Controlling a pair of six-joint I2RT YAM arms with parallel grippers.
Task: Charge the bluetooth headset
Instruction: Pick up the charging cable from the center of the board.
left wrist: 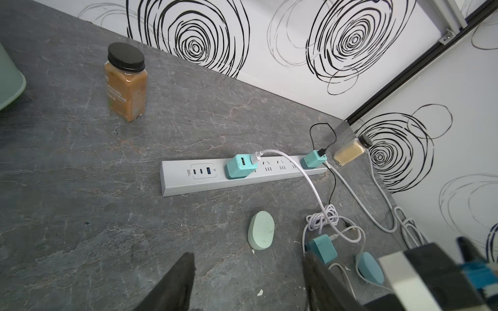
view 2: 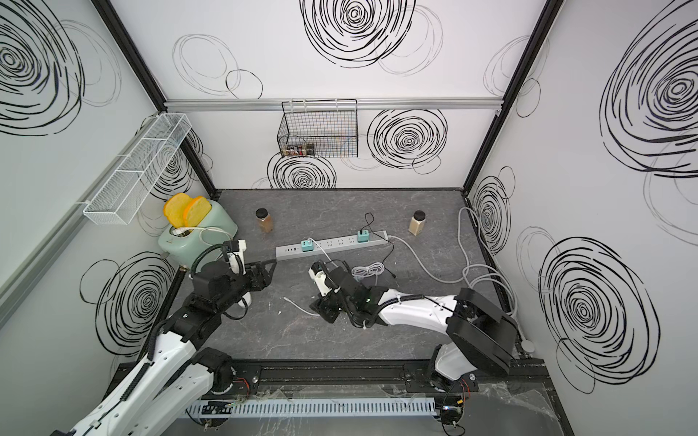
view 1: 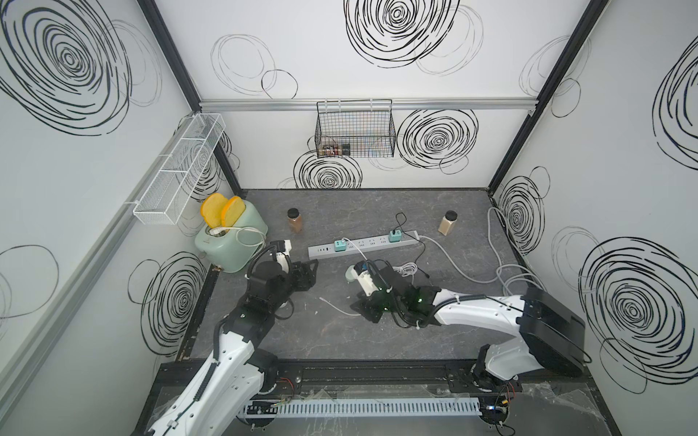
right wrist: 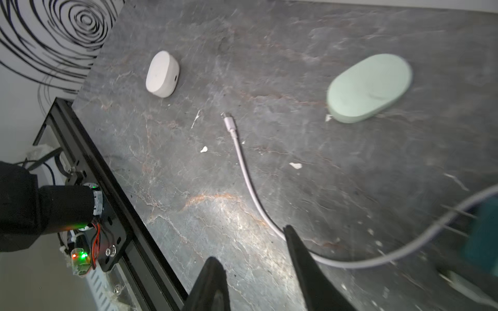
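Three oval bluetooth headset cases lie on the grey tabletop: a mint one (left wrist: pixel 260 233) (right wrist: pixel 369 87), a white one (right wrist: pixel 162 78) (view 2: pixel 246 299) partly under my left arm, and a blue one (left wrist: pixel 369 268). A white charging cable (right wrist: pixel 242 167) lies loose with its free plug (right wrist: pixel 228 119) between the white and mint cases. My right gripper (right wrist: pixel 250 243) (view 1: pixel 362 307) hangs open low over this cable, which runs under one finger; nothing sits between the jaws. My left gripper (left wrist: pixel 248 255) (view 1: pixel 313 270) is open and empty, a little short of the mint case.
A white power strip (left wrist: pixel 237 177) (view 1: pixel 374 245) carries two teal chargers with cables. A loose teal charger (left wrist: pixel 322 247) and coiled cable lie beside the blue case. Two spice jars (view 1: pixel 295 221) (view 1: pixel 448 222) stand behind, with a green toaster (view 1: pixel 230 241) at far left. A thick grey cord loops at right.
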